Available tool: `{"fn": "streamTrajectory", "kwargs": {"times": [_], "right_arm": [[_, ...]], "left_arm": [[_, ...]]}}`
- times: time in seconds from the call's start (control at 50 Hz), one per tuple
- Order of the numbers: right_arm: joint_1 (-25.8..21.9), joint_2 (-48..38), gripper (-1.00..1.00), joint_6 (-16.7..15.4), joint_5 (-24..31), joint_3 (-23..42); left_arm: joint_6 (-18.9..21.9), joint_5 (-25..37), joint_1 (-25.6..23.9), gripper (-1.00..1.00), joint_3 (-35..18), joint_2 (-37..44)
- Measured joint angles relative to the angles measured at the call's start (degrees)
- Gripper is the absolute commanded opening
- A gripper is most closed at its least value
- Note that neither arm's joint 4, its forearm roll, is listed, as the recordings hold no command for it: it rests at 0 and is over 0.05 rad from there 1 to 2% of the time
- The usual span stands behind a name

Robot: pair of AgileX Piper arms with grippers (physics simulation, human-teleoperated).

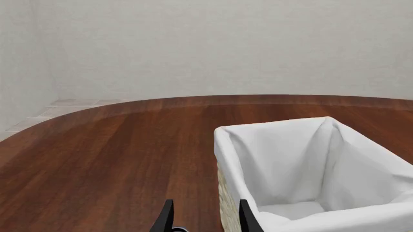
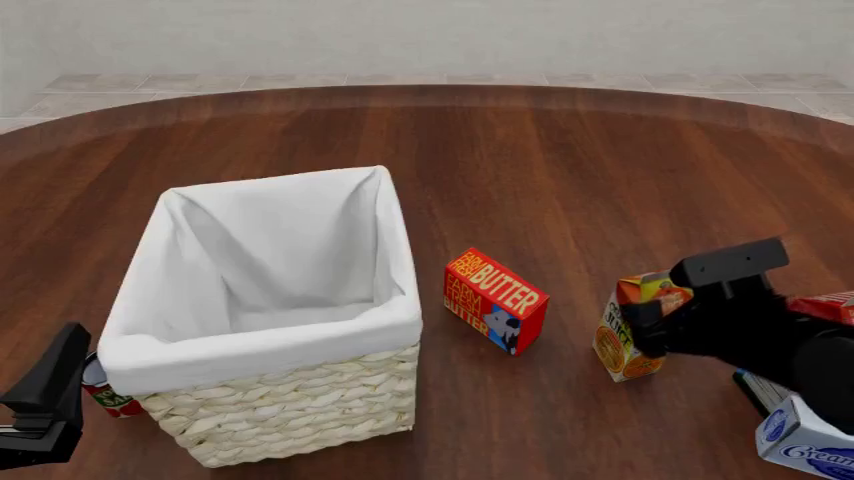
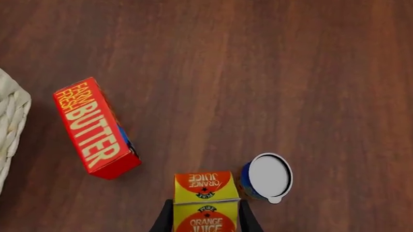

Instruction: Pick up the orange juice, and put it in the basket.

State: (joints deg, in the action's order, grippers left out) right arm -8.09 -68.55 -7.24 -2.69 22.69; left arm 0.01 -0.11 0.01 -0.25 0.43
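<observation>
The orange juice (image 3: 206,200) is a small orange and yellow carton standing on the table to the right of the red butter box. In the front view the carton (image 2: 622,345) is partly covered by my right gripper (image 2: 654,328). In the right wrist view my right gripper (image 3: 206,221) has one finger against each side of the carton. The basket (image 2: 267,400) is large, woven, with a white cloth lining, at the front left, and looks empty. My left gripper (image 2: 54,385) is open and empty, low beside the basket's left front corner (image 1: 226,203).
A red butter box (image 2: 494,300) lies between basket and carton. A blue cup with a white lid (image 3: 268,176) stands right beside the carton. A red-and-white carton (image 2: 830,303) and a white and blue box (image 2: 801,440) are at the far right. A red can (image 2: 110,395) sits by the basket's left front.
</observation>
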Motion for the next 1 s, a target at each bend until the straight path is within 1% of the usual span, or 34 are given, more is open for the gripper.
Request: {"fn": "streamTrajectory", "kwargs": {"times": [0.06, 0.08, 0.38, 0.56, 0.74, 1.0], "right_arm": [[-0.04, -0.32, 1.00, 0.16, -0.38, -0.16], [-0.06, -0.40, -1.00, 0.23, -0.48, -0.21], [-0.15, -0.20, -1.00, -0.10, -0.90, -0.35], [-0.17, 0.63, -1.00, -0.52, 0.07, -0.15], [0.01, 3.73, -1.00, -0.89, 3.10, 1.30], [-0.59, 9.07, -1.00, -1.82, 9.11, 5.54]], "left_arm": [[0.00, 0.00, 0.00, 1.00, 0.00, 0.00], [0.00, 0.00, 0.00, 1.00, 0.00, 0.00], [0.00, 0.00, 0.00, 1.00, 0.00, 0.00], [0.00, 0.00, 0.00, 1.00, 0.00, 0.00], [0.00, 0.00, 0.00, 1.00, 0.00, 0.00], [0.00, 0.00, 0.00, 1.00, 0.00, 0.00]]}}
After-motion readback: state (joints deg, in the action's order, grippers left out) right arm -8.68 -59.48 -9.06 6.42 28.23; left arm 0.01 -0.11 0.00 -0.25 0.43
